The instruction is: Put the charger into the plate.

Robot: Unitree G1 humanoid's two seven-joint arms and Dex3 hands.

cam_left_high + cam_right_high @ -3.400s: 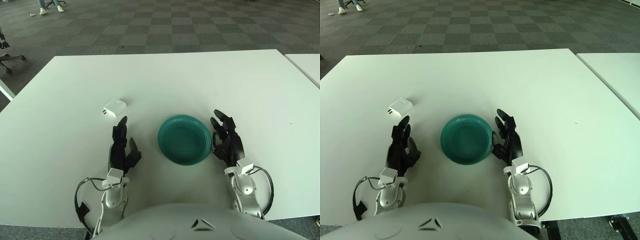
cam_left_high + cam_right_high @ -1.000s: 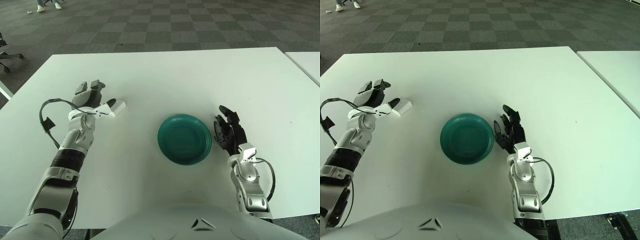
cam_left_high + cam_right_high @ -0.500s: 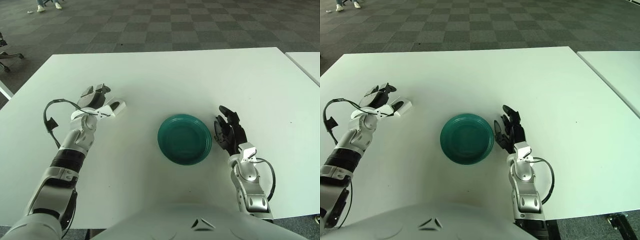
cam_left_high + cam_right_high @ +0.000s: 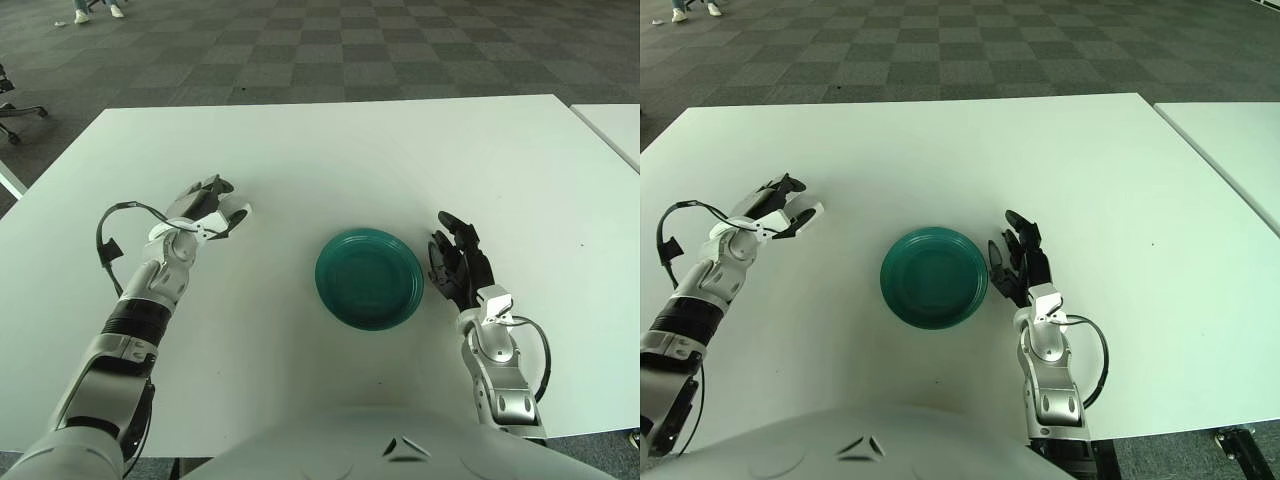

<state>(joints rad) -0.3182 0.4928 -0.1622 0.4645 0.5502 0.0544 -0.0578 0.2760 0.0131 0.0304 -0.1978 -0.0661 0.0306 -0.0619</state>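
Observation:
The white charger [image 4: 242, 211] lies on the white table at the left, mostly hidden under my left hand; only its right end shows. My left hand [image 4: 208, 204] is on top of it, fingers curled over the far side and thumb on the near side, open around it a little above the table. The teal plate [image 4: 369, 278] sits empty at the table's middle, about a hand's length to the right of the charger. My right hand [image 4: 456, 266] hovers a little above the table just off the plate's right rim, fingers spread and holding nothing.
The white table [image 4: 350, 160] ends at the far side in front of a checkered carpet. A second white table [image 4: 618, 128] stands off the right edge. A chair base [image 4: 18, 112] is on the floor at far left.
My left hand has come up from the near table edge to the charger, then lowered its fingers and closed them only slightly. The right hand and the plate have stayed put.

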